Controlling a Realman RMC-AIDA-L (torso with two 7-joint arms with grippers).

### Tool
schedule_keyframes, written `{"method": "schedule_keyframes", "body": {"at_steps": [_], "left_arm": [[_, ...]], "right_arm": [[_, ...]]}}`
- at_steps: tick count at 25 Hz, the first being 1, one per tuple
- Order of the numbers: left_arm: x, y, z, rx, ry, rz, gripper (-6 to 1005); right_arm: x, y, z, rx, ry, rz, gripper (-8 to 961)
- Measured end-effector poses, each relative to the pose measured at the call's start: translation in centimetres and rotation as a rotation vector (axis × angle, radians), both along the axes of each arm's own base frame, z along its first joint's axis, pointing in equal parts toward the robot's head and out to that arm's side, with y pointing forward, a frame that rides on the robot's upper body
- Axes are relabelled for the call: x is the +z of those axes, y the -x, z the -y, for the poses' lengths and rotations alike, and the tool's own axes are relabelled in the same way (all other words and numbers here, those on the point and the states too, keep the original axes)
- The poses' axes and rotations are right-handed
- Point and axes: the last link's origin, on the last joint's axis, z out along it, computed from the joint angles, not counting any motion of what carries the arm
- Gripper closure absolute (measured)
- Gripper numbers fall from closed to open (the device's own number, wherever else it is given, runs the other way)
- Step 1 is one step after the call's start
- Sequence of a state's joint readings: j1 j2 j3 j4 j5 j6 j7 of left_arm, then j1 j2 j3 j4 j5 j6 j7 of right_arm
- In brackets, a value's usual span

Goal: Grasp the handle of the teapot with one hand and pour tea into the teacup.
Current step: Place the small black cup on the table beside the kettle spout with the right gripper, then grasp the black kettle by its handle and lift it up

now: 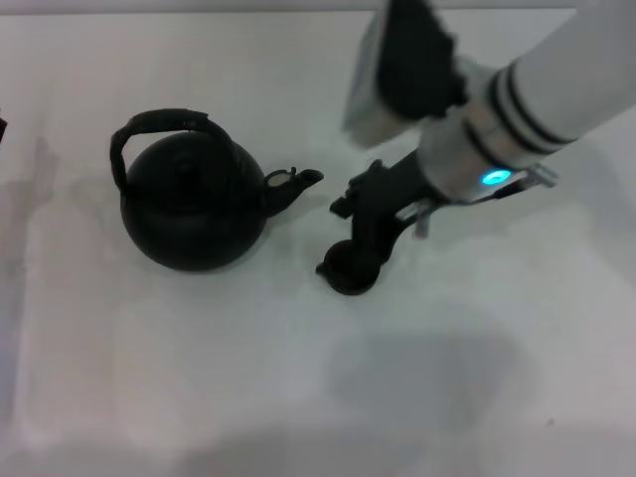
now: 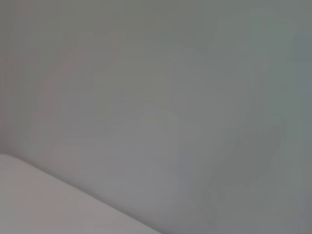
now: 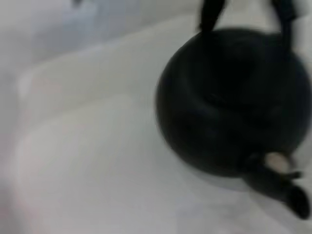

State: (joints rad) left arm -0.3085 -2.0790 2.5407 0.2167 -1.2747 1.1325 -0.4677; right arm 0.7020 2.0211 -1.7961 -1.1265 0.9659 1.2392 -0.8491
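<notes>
The black teapot [image 1: 189, 214] stands upright on the white table [image 1: 199, 397], left of centre in the head view. Its arched handle [image 1: 164, 121] stands over the lid and its spout [image 1: 293, 184] points right. The tiny dark teacup [image 1: 350, 270] sits just right of and nearer than the spout tip. My right gripper [image 1: 363, 234] reaches in from the upper right and is directly at the teacup, partly covering it. The right wrist view shows the teapot [image 3: 229, 107] close up, with its spout [image 3: 278, 185] and the base of the handle [image 3: 209, 12]. My left gripper is out of view.
The right arm's white forearm [image 1: 556, 89] crosses the upper right of the table. A dark sliver [image 1: 2, 129] shows at the left edge. The left wrist view shows only a pale blank surface [image 2: 156, 117].
</notes>
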Motion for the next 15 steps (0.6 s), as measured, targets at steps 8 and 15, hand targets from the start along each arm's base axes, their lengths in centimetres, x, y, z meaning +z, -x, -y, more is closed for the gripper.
{"method": "schedule_keyframes", "body": {"at_steps": [8,15], "left_arm": [[0.3,0.1,-0.2,-0.002,-0.009,0.037,171],[0.3,0.0,-0.4,-0.013,-0.001,0.03,170]], "right_arm": [[4.4,-4.6,-2.2,-0.217,-0.026,-0.181,100],[7.1,-7.7,-3.3,-0.376,-0.133,-0.495,103]]}}
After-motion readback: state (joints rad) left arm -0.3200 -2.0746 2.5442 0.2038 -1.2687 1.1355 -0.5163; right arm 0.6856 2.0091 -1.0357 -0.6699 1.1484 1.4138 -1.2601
